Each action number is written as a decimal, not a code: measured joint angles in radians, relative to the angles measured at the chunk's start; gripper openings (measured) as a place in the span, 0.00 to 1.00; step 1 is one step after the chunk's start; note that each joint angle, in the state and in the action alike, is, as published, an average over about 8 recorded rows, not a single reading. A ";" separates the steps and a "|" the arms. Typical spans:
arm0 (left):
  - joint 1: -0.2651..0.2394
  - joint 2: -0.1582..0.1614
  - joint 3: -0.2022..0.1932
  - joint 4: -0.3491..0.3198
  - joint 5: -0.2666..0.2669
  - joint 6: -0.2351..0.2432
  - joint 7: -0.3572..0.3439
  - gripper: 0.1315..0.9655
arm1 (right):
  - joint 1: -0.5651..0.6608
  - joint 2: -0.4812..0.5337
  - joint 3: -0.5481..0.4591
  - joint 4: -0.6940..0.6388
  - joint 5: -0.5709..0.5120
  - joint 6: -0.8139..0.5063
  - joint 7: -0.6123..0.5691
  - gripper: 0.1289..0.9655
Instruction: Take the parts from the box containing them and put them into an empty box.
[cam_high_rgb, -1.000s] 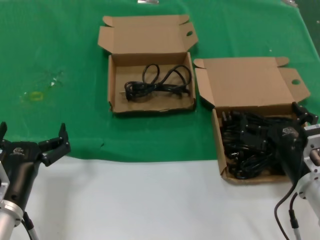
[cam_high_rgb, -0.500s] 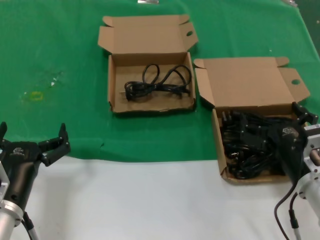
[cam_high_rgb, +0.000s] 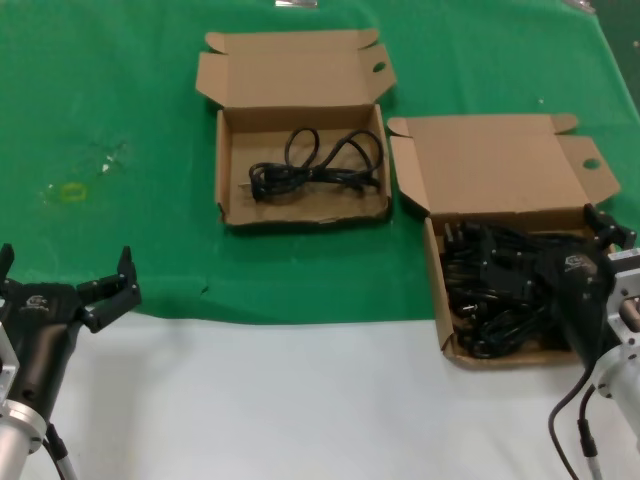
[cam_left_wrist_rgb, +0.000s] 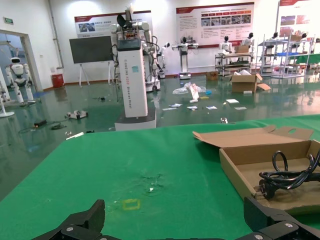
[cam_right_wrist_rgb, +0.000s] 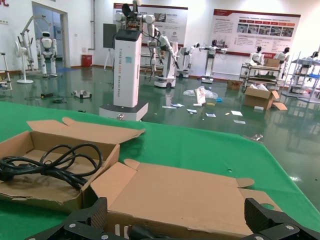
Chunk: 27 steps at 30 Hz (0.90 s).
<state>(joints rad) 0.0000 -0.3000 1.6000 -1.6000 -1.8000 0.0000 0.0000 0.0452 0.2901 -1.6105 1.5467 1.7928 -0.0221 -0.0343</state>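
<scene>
Two boxes (cam_high_rgb: 300, 205) (cam_high_rgb: 440, 290): one cord (cam_high_rgb: 315, 165), perhaps several cords (cam_high_rgb: 500, 290).

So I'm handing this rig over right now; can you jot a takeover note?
Left gripper: open, empty, parked at the near left over the table edge.
Right gripper: open, over the full box on the right.
Done: one power cord lies in the far box, lid open.
Left: the pile of black power cords in the full box, none gripped yet.
</scene>
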 joint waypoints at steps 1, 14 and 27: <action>0.000 0.000 0.000 0.000 0.000 0.000 0.000 1.00 | 0.000 0.000 0.000 0.000 0.000 0.000 0.000 1.00; 0.000 0.000 0.000 0.000 0.000 0.000 0.000 1.00 | 0.000 0.000 0.000 0.000 0.000 0.000 0.000 1.00; 0.000 0.000 0.000 0.000 0.000 0.000 0.000 1.00 | 0.000 0.000 0.000 0.000 0.000 0.000 0.000 1.00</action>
<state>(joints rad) 0.0000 -0.3000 1.6000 -1.6000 -1.8000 0.0000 0.0000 0.0452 0.2901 -1.6105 1.5467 1.7928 -0.0221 -0.0343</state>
